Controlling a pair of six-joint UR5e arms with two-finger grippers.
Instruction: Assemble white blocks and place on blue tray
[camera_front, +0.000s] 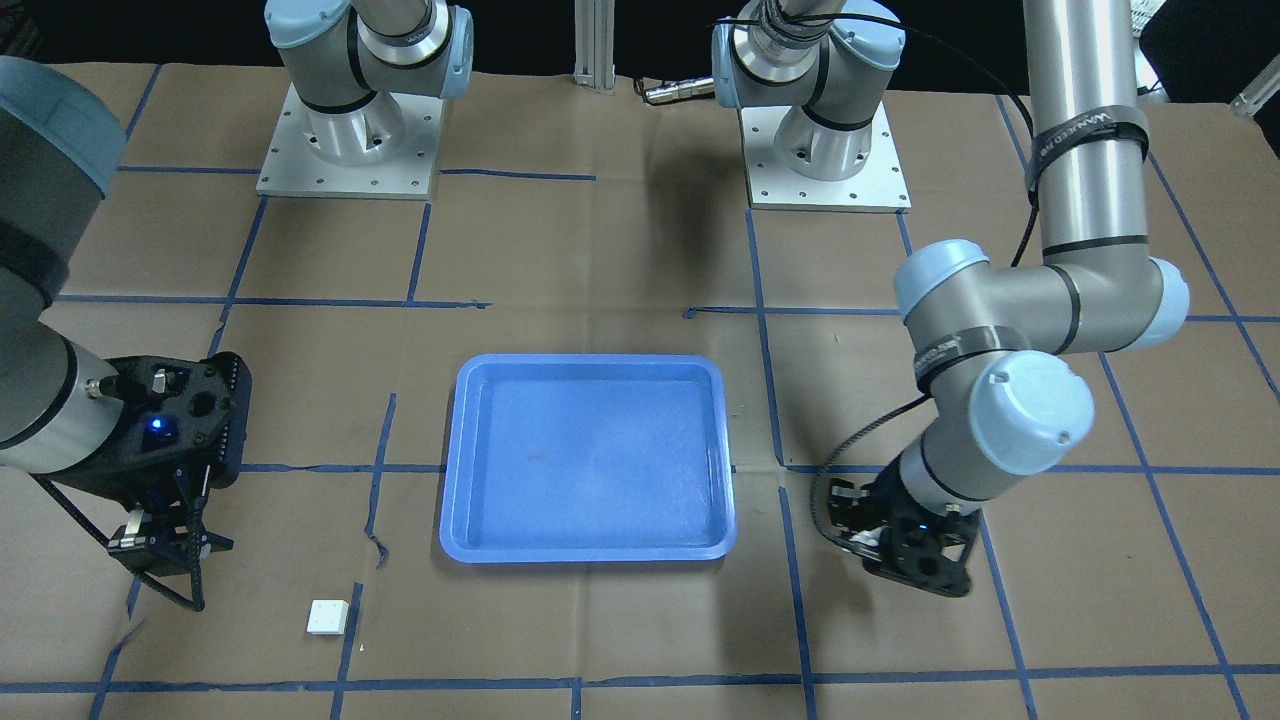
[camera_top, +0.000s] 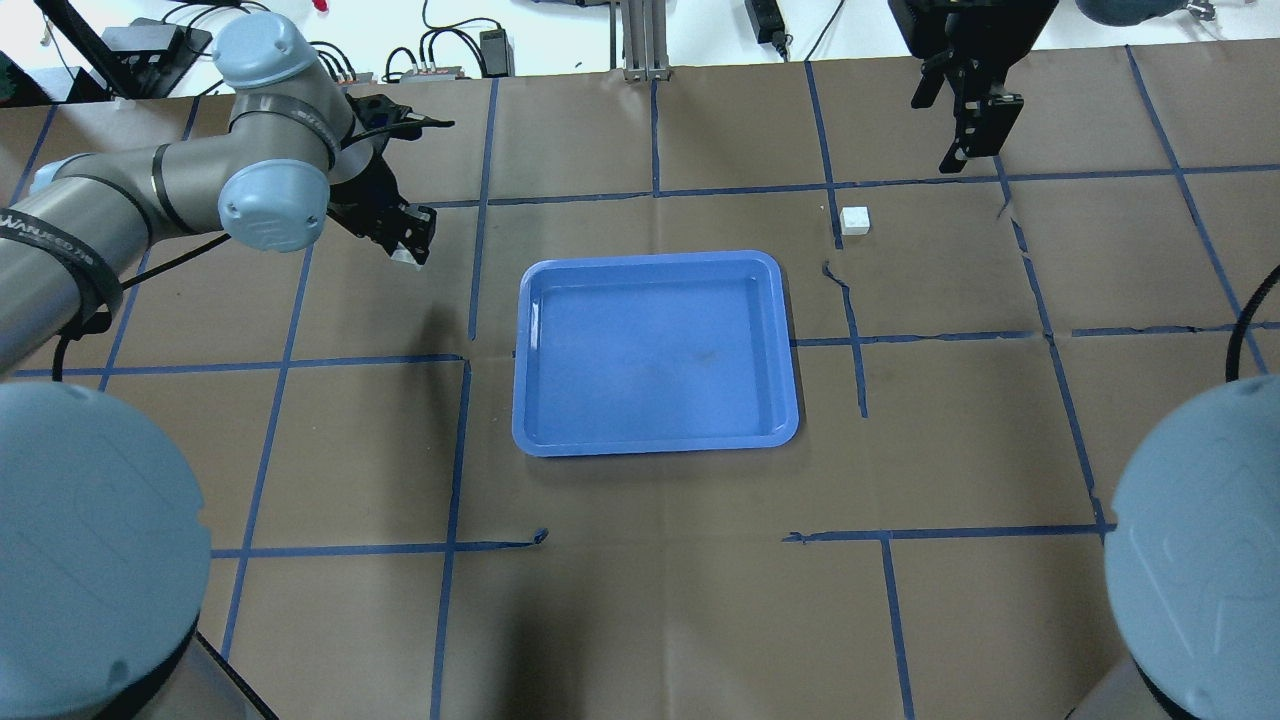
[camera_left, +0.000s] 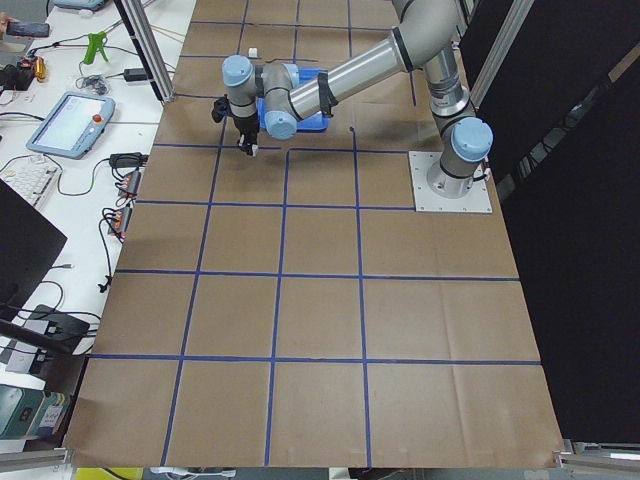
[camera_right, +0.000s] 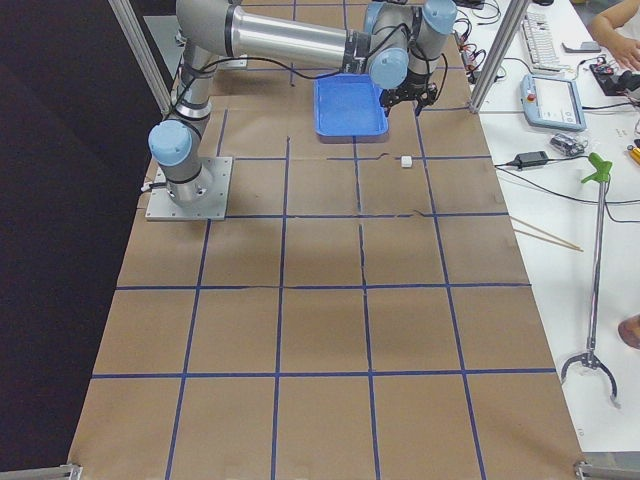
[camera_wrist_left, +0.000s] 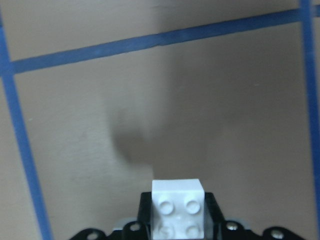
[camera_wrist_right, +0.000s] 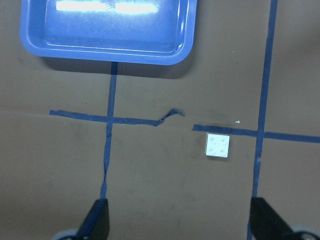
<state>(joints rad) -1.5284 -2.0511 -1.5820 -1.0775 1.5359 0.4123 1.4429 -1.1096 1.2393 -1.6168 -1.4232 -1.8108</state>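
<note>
Left end effector (camera_top: 408, 240) grips one block (camera_wrist_left: 178, 207). Right end effector (camera_wrist_right: 180, 222) stands open. Second block (camera_wrist_right: 218, 145) lies on surface (camera_wrist_right: 150, 175), apart from tray (camera_wrist_right: 107, 52). Left-arm strap (camera_front: 1085, 130) reads roughly "WANVEED".

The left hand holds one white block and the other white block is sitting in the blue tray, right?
Not quite. The other white block sits on the brown table beside the blue tray, not in it, as the overhead view shows. The left hand does hold a white block.
</note>
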